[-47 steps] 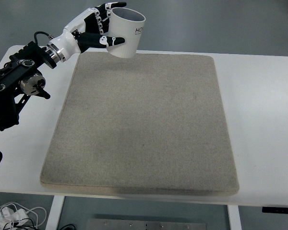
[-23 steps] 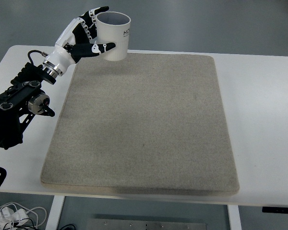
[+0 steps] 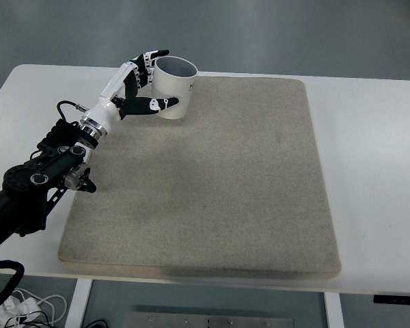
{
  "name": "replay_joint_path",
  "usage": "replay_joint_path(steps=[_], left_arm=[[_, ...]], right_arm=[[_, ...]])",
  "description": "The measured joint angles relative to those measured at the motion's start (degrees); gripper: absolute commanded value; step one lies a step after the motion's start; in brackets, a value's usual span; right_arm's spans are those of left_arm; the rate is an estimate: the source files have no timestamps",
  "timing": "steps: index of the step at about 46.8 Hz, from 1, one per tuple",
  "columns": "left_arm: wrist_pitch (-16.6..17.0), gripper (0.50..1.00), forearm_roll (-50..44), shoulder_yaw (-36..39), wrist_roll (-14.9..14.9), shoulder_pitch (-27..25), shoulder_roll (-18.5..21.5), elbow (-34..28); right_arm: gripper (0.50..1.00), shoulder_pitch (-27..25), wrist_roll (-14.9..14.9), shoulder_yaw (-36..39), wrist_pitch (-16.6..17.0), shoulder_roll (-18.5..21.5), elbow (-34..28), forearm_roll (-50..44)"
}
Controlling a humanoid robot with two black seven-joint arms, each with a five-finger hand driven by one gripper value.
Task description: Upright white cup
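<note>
- A white cup is held upright, mouth up, at the far left corner of a grey felt mat, at about 11 o'clock from the mat's middle.
- The cup's rim is a clean open oval and its inside looks dark grey; some dark print shows on its right side, too small to read.
- The left hand is wrapped around the cup from the left: the thumb lies across the near side of the wall, and the other fingers curl around the far side by the rim.
- From here I cannot tell whether the cup's base sits flat on the mat or is held just off it.
- The hand is white with black joints, and it runs back through a silver wrist into a black arm that comes in from the 8 o'clock side, lying low over the mat's left edge.
- The mat covers most of the white tabletop, leaving bare strips to the left and right.
- Loose white cables lie on the floor below the near left corner.
</note>
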Motion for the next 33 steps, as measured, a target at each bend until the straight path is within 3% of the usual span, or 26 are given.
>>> replay_joint_path(steps=[6, 30, 32, 33], left_arm=[[2.2, 0.5, 0.1, 0.6, 0.0, 0.7, -0.9, -0.1], [4.0, 0.5, 0.3, 3.8, 0.0, 3.5, -2.8, 0.8], [4.1, 0.616, 0.3, 4.0, 0.0, 3.6, -2.9, 0.8], [4.1, 0.729, 0.3, 4.0, 0.0, 3.7, -2.9, 0.8]], right_arm=[[0.952, 0.0, 0.0, 0.0, 0.0, 0.0, 0.0, 0.0], [0.952, 0.0, 0.0, 0.0, 0.0, 0.0, 0.0, 0.0], [0.952, 0.0, 0.0, 0.0, 0.0, 0.0, 0.0, 0.0], [0.952, 0.0, 0.0, 0.0, 0.0, 0.0, 0.0, 0.0]])
